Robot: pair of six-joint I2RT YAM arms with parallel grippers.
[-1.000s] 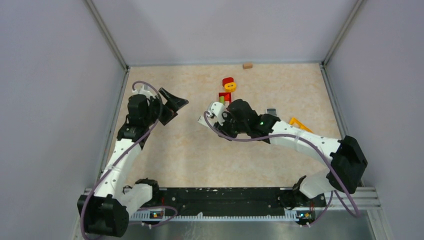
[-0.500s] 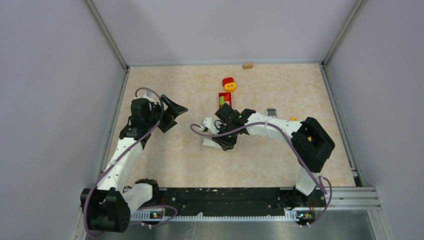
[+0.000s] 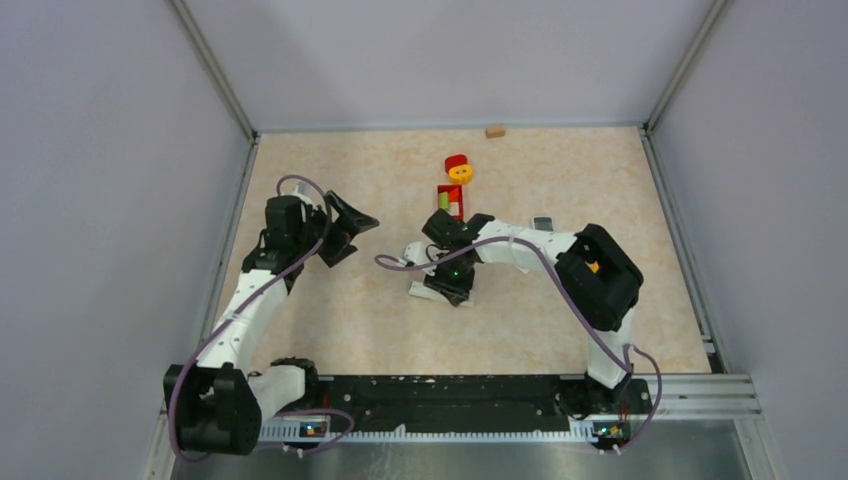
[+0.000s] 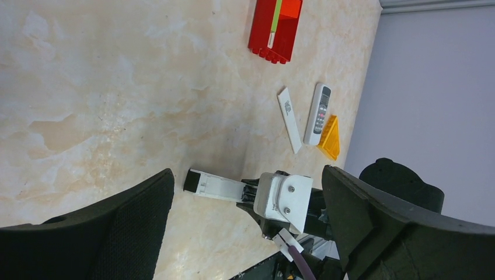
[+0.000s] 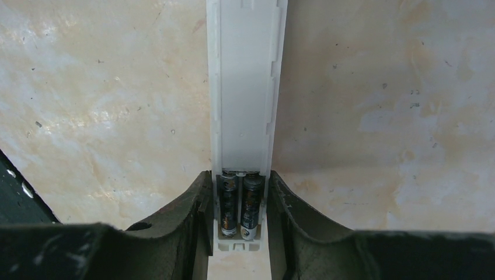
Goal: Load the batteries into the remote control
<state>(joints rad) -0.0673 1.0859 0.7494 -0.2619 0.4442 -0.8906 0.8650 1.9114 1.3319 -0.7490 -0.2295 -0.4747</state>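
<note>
My right gripper (image 5: 239, 233) is shut on the end of a long white remote (image 5: 243, 87), gripping its two sides. The remote's compartment is open, and two dark blue batteries (image 5: 239, 204) lie side by side in it, between my fingers (image 5: 190, 224). In the top view the right gripper (image 3: 450, 280) holds the remote (image 3: 425, 291) low over the table's middle. The left wrist view also shows the remote (image 4: 219, 185). My left gripper (image 3: 350, 222) is open and empty, raised to the left of the remote. No reddish-brown cell shows.
A second remote (image 4: 319, 114), a loose white cover strip (image 4: 289, 119) and an orange triangle (image 4: 330, 137) lie right of centre. A red block (image 3: 449, 195) and red and yellow toys (image 3: 458, 168) sit behind. A tan block (image 3: 495, 131) is at the back wall.
My right arm has folded and brought the remote from higher up down and nearer, to the table's middle. The left gripper has come down a little.
</note>
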